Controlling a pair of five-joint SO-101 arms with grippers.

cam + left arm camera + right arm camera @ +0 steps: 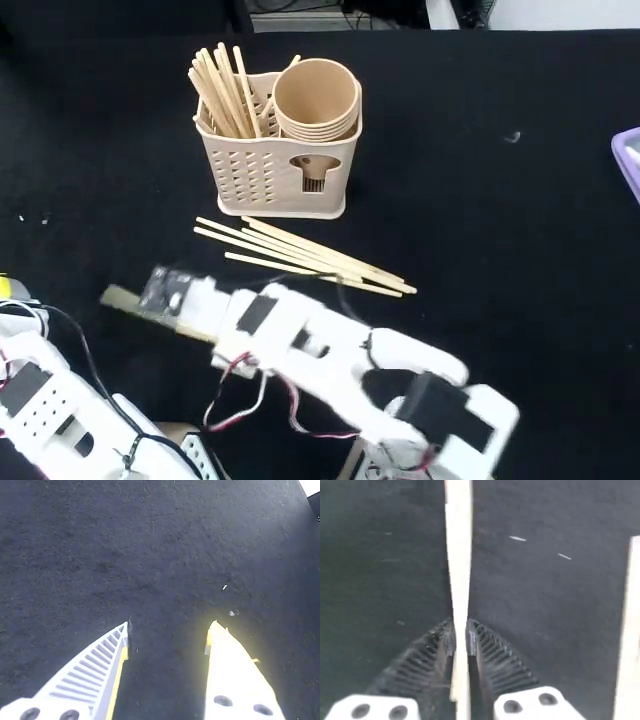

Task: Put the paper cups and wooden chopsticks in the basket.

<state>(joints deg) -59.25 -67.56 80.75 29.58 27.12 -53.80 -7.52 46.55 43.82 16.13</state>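
While the right pincer (460, 626) is clenched on two chopsticks lying together, which run straight out past its ribbed fingers (427, 655) over the black table (380, 580), the left pincer (170, 632) hangs released, its two fingers (112, 647) spread wide apart above the same dark cloth. In the right wrist view we also see a pale strip (629, 630) beside the pincer and apart from it, though we cannot tell what it is. From above, the right arm (330, 350) lies stretched low across the table, and the held chopsticks jut from its tip, level with the cloth. The left arm (40, 400) sits just beside it, on the side away from the basket (270, 185). A loose bundle of chopsticks (300, 255) lies flat on the table near the right pincer, on its basket side, slightly fanned and not touching it. Past that bundle, farther from the pincer, the basket stands upright with two compartments. In the compartment nearer the pincer a sheaf of chopsticks (225, 90) stands leaning against the rim. In the farther one sits a stack of paper cups (315, 95), nested with their mouths upward. A lilac object (628, 160) shows at the table's edge, well apart from both pincers and beyond the basket.
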